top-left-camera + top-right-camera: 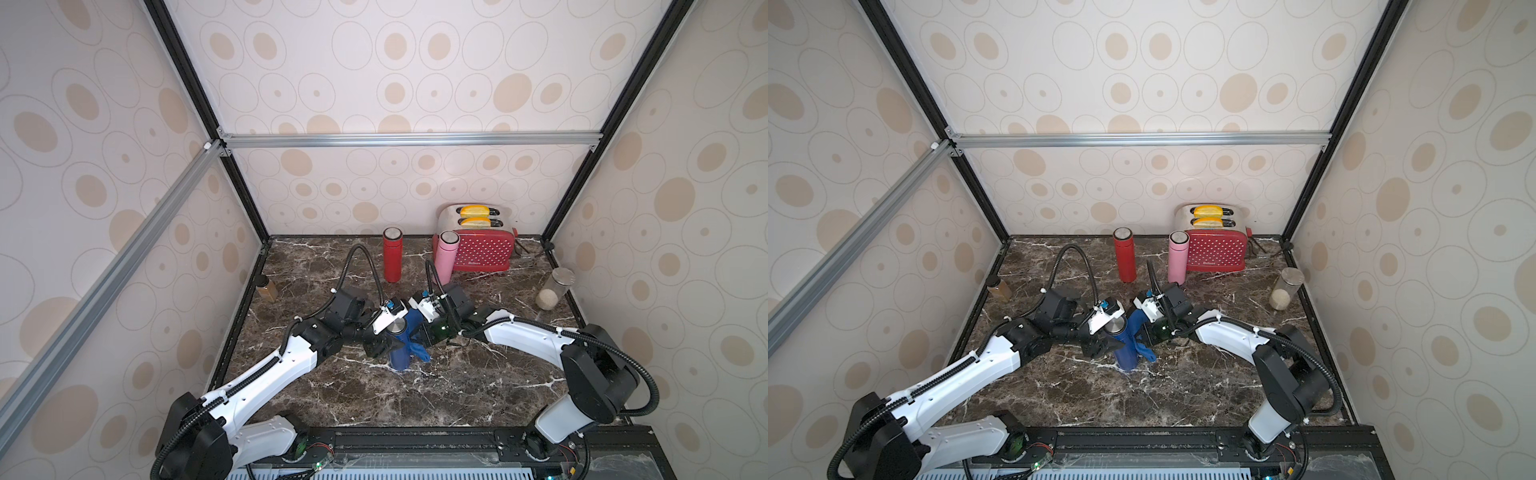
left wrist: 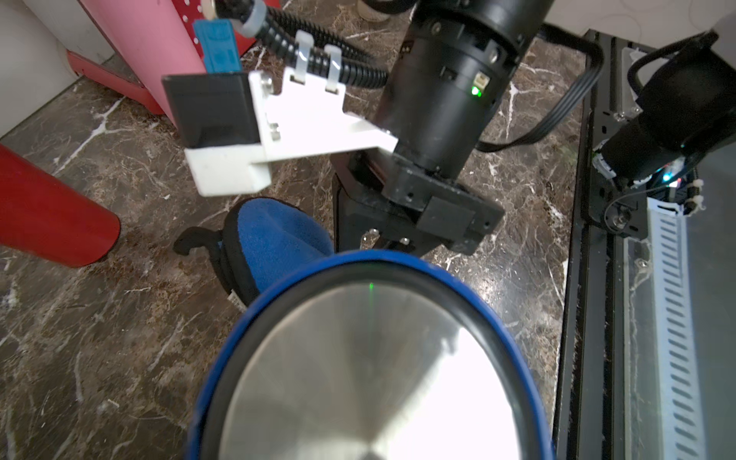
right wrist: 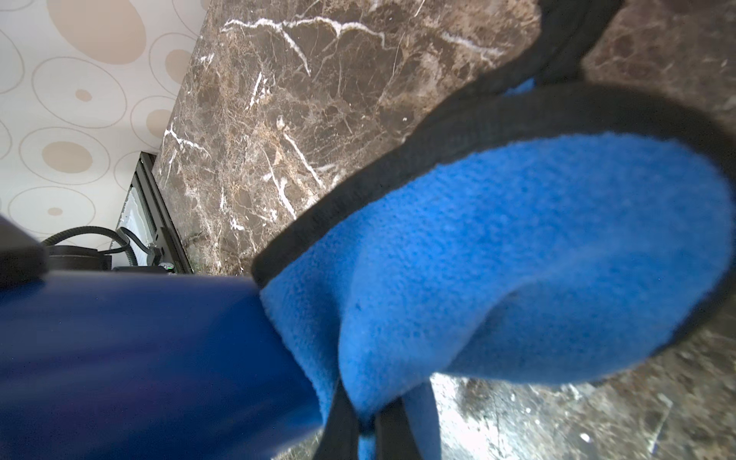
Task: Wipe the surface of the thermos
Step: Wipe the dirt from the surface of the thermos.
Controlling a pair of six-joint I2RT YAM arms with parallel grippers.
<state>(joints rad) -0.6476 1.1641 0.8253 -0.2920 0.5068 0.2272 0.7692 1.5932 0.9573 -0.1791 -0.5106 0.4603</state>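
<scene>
Nearest me, bare marble table [image 1: 415, 395]. Just past it the blue thermos [image 1: 400, 358] stands upright, roughly mid-table and toward the front, steel lid on. The left gripper [image 1: 384, 345] comes in from the left side and is clamped on the thermos body below the lid; one dark finger shows against the blue wall in the right wrist view. The left wrist view is filled at the lower middle by the lid [image 2: 370, 370].

The right gripper [image 1: 424, 338] is on the opposite side, jaws together, pinching a bunched blue cloth [image 1: 415, 328] with black edging. The cloth touches the thermos side, and a loose end hangs toward the table. Up close, the cloth [image 3: 517, 259] presses right against the thermos wall [image 3: 139, 358].

Further back: a small amber bottle [image 1: 267, 289] at the left wall and a clear jar [image 1: 552, 289] with pale grains at the right. Behind those are a red thermos [image 1: 392, 255] and a pink thermos [image 1: 446, 257], both upright and well apart from the blue one. Farthest is a red dotted toaster [image 1: 484, 249] with two yellow slices in it, just behind the pink thermos.
</scene>
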